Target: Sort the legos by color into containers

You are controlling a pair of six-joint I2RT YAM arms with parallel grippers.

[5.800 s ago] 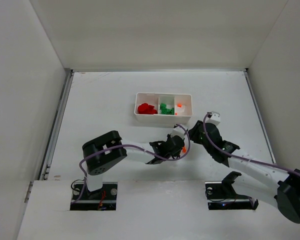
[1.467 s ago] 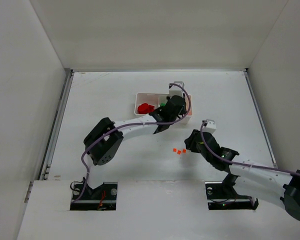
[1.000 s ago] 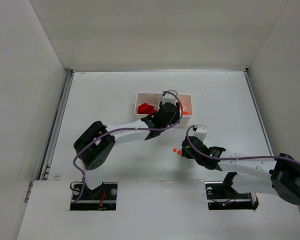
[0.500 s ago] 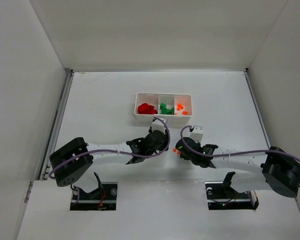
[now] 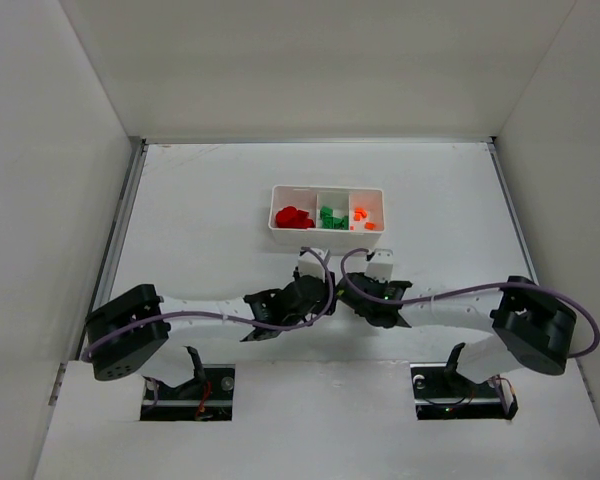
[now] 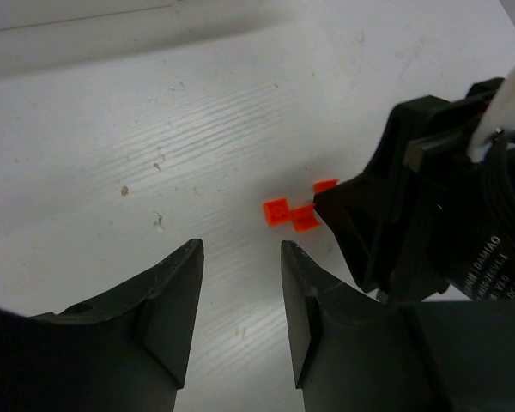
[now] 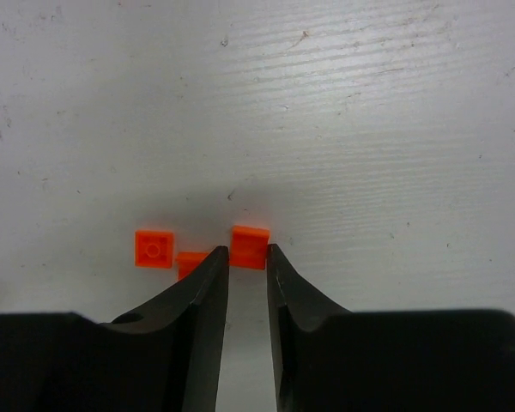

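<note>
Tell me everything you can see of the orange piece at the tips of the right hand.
This orange piece is small, square and flat, seemingly of smooth plastic; no stud shows on top. It lies flat on the white table, at the tips of the right hand, whose fingers stand on either side of it; whether they press it cannot be told. Two other orange pieces lie close beside it.

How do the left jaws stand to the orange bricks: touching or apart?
Apart. The left wrist view shows a strip of table between the left gripper and the orange bricks, which lie beyond its open jaws.
</note>
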